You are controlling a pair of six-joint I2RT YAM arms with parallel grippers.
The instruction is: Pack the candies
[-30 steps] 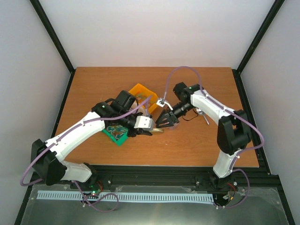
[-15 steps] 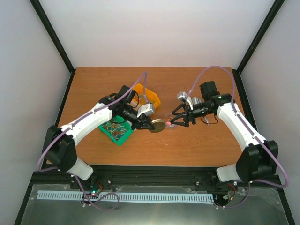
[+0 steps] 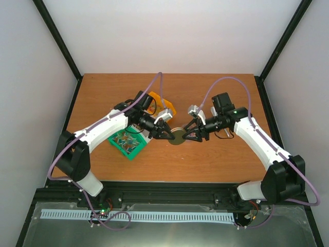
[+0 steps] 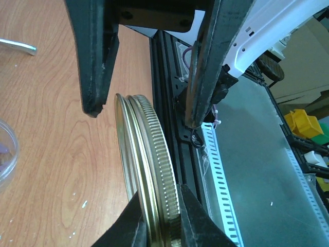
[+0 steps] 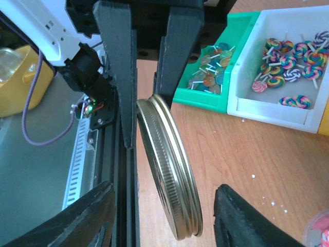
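Observation:
My left gripper (image 3: 169, 135) is shut on the rim of a gold metal lid (image 3: 178, 137) and holds it on edge above the table. In the left wrist view my fingers (image 4: 134, 216) pinch the lid (image 4: 146, 164). My right gripper (image 3: 187, 136) is open, with a finger on each side of the lid and apart from it; the right wrist view shows the lid (image 5: 169, 180) in that gap (image 5: 165, 193). A few pink and red candies (image 5: 320, 227) show in a clear jar at the bottom right corner. The jar's rim also shows in the left wrist view (image 4: 6, 152).
A green bin (image 3: 128, 145) holds wrapped sweets and shows in the right wrist view (image 5: 216, 67) beside a white bin (image 5: 241, 105) of swirl lollipops. An orange bin (image 3: 165, 107) stands behind the left arm. A silver scoop handle (image 4: 18, 46) lies on the table.
The right gripper is still roughly over the jar and now straddles the lid. The left arm has shifted slightly right with the lid. The jar is now covered in the top view.

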